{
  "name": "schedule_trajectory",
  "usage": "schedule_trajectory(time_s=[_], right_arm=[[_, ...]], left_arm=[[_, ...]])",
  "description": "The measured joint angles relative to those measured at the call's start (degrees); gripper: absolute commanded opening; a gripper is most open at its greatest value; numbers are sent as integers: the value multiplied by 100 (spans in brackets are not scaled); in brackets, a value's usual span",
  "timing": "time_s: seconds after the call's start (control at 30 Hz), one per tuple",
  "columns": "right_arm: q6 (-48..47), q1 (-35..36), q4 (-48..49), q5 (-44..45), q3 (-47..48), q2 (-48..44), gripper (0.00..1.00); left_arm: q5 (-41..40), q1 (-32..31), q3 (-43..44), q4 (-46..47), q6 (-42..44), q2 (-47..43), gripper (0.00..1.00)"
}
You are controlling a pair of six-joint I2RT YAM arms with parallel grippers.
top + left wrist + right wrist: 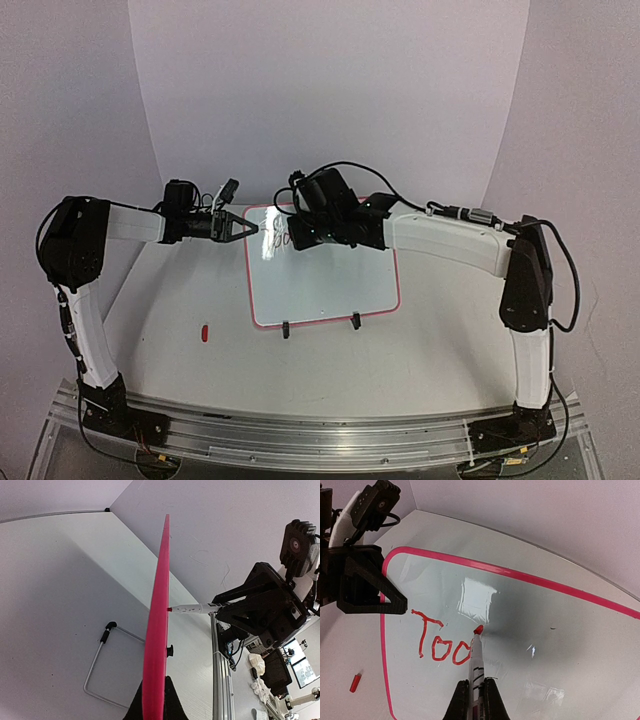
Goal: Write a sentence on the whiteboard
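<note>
Whiteboard (pixel 325 290) bears red lettering (pixel 440 647) "Too"; marker (pixel 476 662) tip touching, right jaws clamped.

Above the aluminium rail (pixel 320 432), white shells (pixel 90 340) link black joints (pixel 75 245) (black cables (pixel 576 285) trail the right arm (pixel 445 240)); the left gripper (pixel 255 228) is black, triangular.

This was a robotics lab: a white table (pixel 200 380) beneath a pale curved backdrop (pixel 330 90), an aluminium mounting rail (pixel 320 435) at 6 o'clock, and cluttered gear (pixel 277 672) at 4 o'clock in the left wrist view.
</note>
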Motion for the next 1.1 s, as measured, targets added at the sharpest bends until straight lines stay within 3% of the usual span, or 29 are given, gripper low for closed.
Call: schedule_trajectory(time_s=[1.1], right_arm=[[241, 2, 68, -212, -382, -168, 0]], left_arm=[[-17, -4, 0, 4, -34, 0, 0]])
